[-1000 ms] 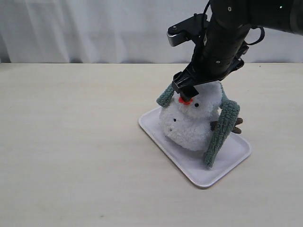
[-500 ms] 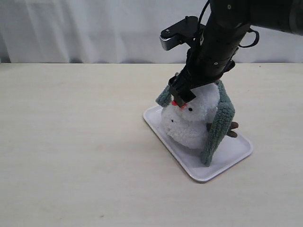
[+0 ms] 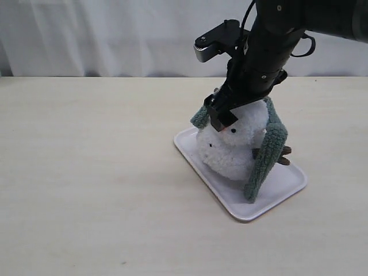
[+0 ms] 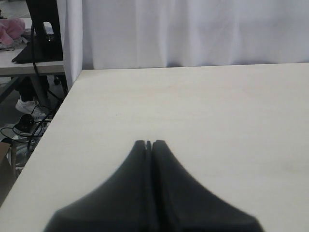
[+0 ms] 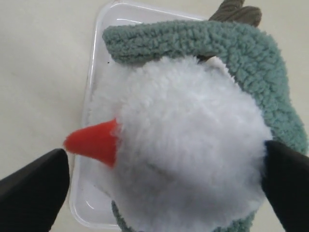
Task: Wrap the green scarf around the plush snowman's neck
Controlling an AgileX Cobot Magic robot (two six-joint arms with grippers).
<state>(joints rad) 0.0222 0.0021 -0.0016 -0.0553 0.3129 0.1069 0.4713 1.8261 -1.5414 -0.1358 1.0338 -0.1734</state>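
Note:
The plush snowman (image 3: 230, 152) stands on a white tray (image 3: 270, 198). The green scarf (image 3: 265, 155) lies behind its head; one long end hangs down its right side and a short end (image 3: 200, 117) sticks out on the left. My right gripper (image 3: 222, 118) is open, low over the head, one finger in front of the face. In the right wrist view the gripper (image 5: 161, 179) straddles the white head (image 5: 193, 140), with the orange nose (image 5: 94, 141) near one finger and the scarf (image 5: 231, 43) curving round behind. The neck is hidden. My left gripper (image 4: 149, 143) is shut and holds nothing.
A brown twig arm (image 3: 284, 155) pokes out by the hanging scarf end. The tray sits right of centre on a pale wooden table (image 3: 86, 172). A white curtain (image 3: 115, 34) hangs behind. The left wrist view shows the table's edge (image 4: 58, 121) and floor clutter beyond.
The right gripper has shifted a little left and down over the face, so the orange nose is now covered in the exterior view. The snowman and tray moved slightly with it.

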